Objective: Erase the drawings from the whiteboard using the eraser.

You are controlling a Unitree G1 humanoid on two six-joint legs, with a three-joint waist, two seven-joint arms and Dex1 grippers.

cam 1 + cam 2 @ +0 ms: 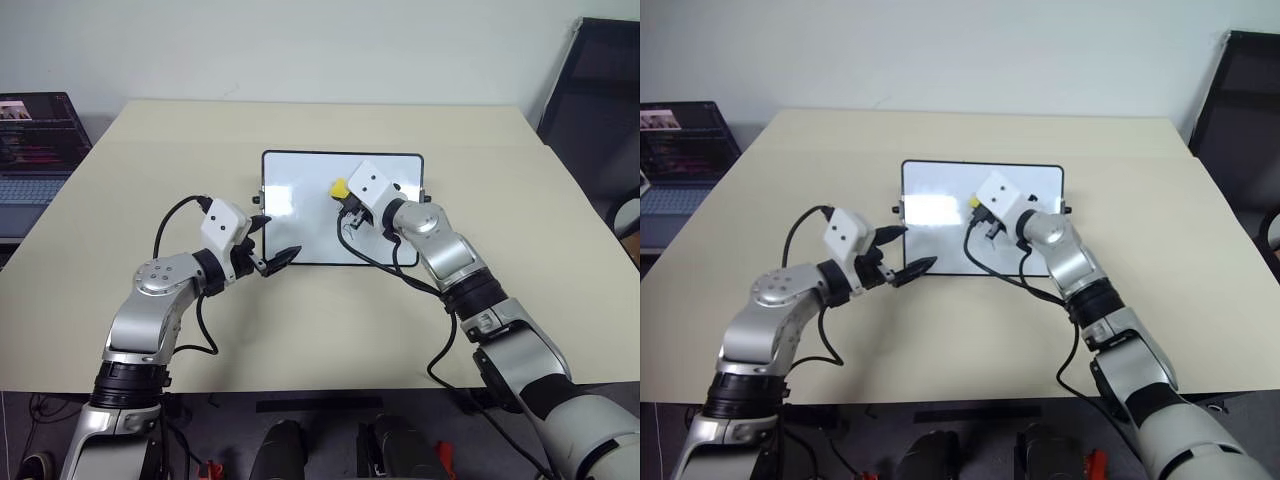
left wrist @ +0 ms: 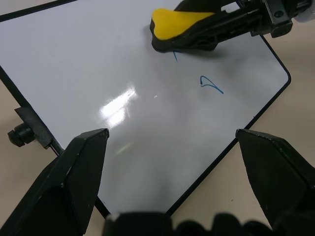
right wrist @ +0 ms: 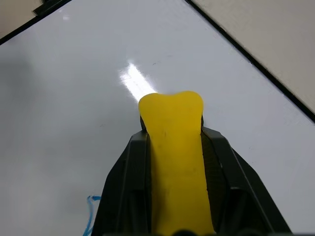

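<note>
Beige table (image 1: 120,250) bears whiteboard (image 1: 300,200); right gripper (image 1: 345,200) pinches eraser (image 1: 339,187) over drawings (image 2: 210,84); left gripper (image 1: 272,243) spread.

No readable text — only blue scribbles (image 2: 210,83) on whiteboard (image 2: 98,64).

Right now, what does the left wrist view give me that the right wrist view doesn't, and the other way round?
Left wrist view: the left gripper open at the near edge of the whiteboard, a black side knob, and two of the drawings, one loop mark apart from the eraser and one stroke at its edge.

Right wrist view: the right gripper shut on the eraser, seen end-on, with one blue mark beside a finger.

Both: the yellow eraser over the glossy board, with blue ink remaining.
</note>
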